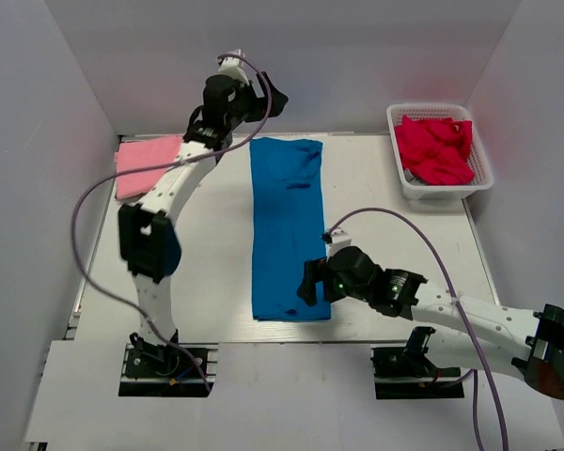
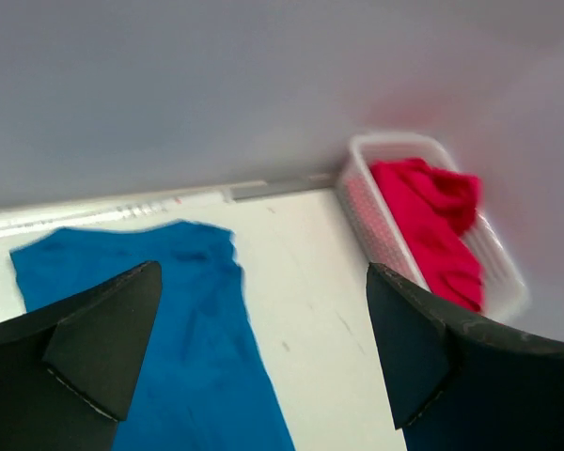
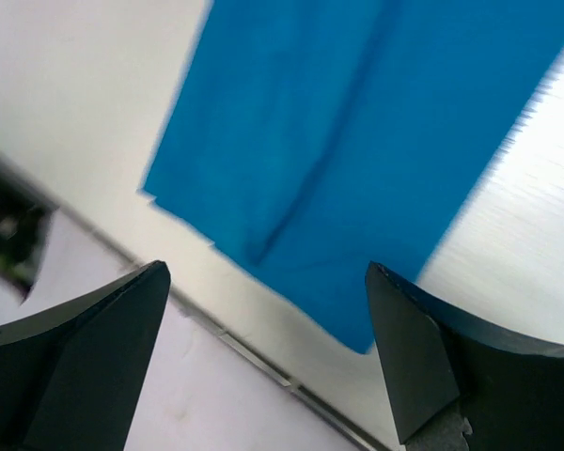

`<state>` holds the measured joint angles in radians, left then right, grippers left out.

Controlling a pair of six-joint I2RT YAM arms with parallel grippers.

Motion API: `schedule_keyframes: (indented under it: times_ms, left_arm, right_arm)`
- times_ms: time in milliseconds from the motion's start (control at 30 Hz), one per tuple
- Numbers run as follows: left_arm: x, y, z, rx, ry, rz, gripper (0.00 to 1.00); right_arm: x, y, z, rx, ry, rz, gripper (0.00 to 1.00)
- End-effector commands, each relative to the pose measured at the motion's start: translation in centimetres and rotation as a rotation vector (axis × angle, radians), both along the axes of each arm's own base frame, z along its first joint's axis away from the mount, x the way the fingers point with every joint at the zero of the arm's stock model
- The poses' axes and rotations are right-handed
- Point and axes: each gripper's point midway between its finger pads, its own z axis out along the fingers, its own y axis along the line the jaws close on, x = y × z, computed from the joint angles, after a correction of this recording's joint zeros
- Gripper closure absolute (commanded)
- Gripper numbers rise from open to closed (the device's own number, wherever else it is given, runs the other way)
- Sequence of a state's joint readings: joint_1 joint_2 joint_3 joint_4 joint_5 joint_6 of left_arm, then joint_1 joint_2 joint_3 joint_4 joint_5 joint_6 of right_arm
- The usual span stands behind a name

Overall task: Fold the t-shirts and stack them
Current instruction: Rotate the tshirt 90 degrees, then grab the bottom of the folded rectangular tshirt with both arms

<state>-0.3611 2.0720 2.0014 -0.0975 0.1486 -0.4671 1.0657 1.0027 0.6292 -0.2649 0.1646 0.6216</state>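
The blue t-shirt [image 1: 287, 225] lies flat in the middle of the table, folded into a long narrow strip running from front to back. The pale pink t-shirt [image 1: 146, 164] lies folded at the far left. My left gripper [image 1: 268, 99] is open and empty, raised high by the back wall above the blue shirt's far end; its view shows that end [image 2: 169, 319] between the open fingers [image 2: 103, 348]. My right gripper [image 1: 310, 280] is open and empty, just above the shirt's near right corner [image 3: 357, 141].
A white basket [image 1: 448, 192] with bright red garments [image 1: 437, 150] stands at the back right; it also shows in the left wrist view [image 2: 362, 193]. Grey walls enclose the table on three sides. The table's front edge [image 3: 254, 352] runs under the right gripper.
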Motion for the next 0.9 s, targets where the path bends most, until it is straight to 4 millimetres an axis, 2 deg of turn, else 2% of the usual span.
schedule_keyframes:
  times_ms: [0,33,67,100,133,167,200,267,300,333,367,500,533,567,667,733,800,867]
  left_arm:
    - [-6.9,0.9,-2.3,0.075,0.083,-0.063,0.0]
    - [-9.8,1.5,0.4,0.06,0.043,-0.071,0.0]
    - [-11.7,1.5,0.1,0.049,0.055,-0.082,0.0]
    - [-13.9,2.3,-4.9,0.071,0.164,-0.064,0.0]
    - [-15.6,2.7,-5.9,0.06,0.185,-0.072,0.0]
    - [-17.6,2.1,-6.4,0.008,0.213,-0.083,0.0]
    - [-20.6,2.9,-8.7,-0.004,0.252,-0.086,0.0]
    - [-24.5,1.7,-10.5,-0.061,0.332,-0.161,0.0]
    - [-26.9,2.0,-12.6,-0.056,0.383,-0.178,0.0]
    - [-28.0,2.3,-13.9,-0.051,0.425,-0.169,0.0]
    - [-30.5,2.6,-17.0,-0.032,0.536,-0.158,0.0]
    - [-35.9,2.8,-19.8,-0.001,0.694,-0.191,0.0]
    - [-36.7,3.1,-20.3,0.015,0.719,-0.179,0.0]
    - [-37.6,3.2,-19.8,0.017,0.714,-0.195,0.0]
    - [-40.4,4.2,-21.4,0.08,0.781,-0.192,0.0]
    - [-42.9,4.7,-24.0,0.107,0.885,-0.198,0.0]
    - [-44.9,4.2,-25.6,0.092,0.966,-0.24,0.0]
    - [-46.5,4.7,-27.4,0.108,1.031,-0.239,0.0]
  right_arm:
    - [2.9,-2.7,-0.3,-0.021,-0.088,-0.216,0.1]
    - [3.3,-2.8,-0.1,-0.017,-0.095,-0.235,0.1]
    - [3.4,-2.9,-0.1,-0.015,-0.105,-0.241,0.1]
    - [3.6,-3.2,-0.2,-0.02,-0.108,-0.257,0.1]
    - [3.9,-3.5,-0.1,-0.025,-0.116,-0.274,0.1]
    - [3.8,-3.6,-0.3,-0.034,-0.108,-0.277,0.1]
    - [3.8,-3.8,-0.4,-0.04,-0.105,-0.275,0.1]
    - [3.5,-4.1,-0.8,-0.051,-0.087,-0.274,0.1]
    - [3.2,-4.2,-1.1,-0.05,-0.063,-0.267,0.1]
    - [2.8,-4.3,-1.6,-0.057,-0.045,-0.259,0.1]
    - [2.4,-4.3,-1.9,-0.059,-0.03,-0.247,0.1]
    - [0.3,-4.7,-4.3,-0.081,0.083,-0.189,0.1]
    - [0.0,-4.8,-4.8,-0.092,0.101,-0.184,0.1]
    - [-0.7,-4.8,-5.3,-0.093,0.131,-0.165,0.1]
    - [-2.4,-5.1,-6.7,-0.109,0.201,-0.121,0.1]
    - [-3.3,-5.1,-7.7,-0.105,0.239,-0.103,0.1]
    - [-4.1,-4.7,-8.0,-0.08,0.283,-0.078,0.1]
    - [-4.6,-4.5,-8.7,-0.07,0.308,-0.078,0.1]
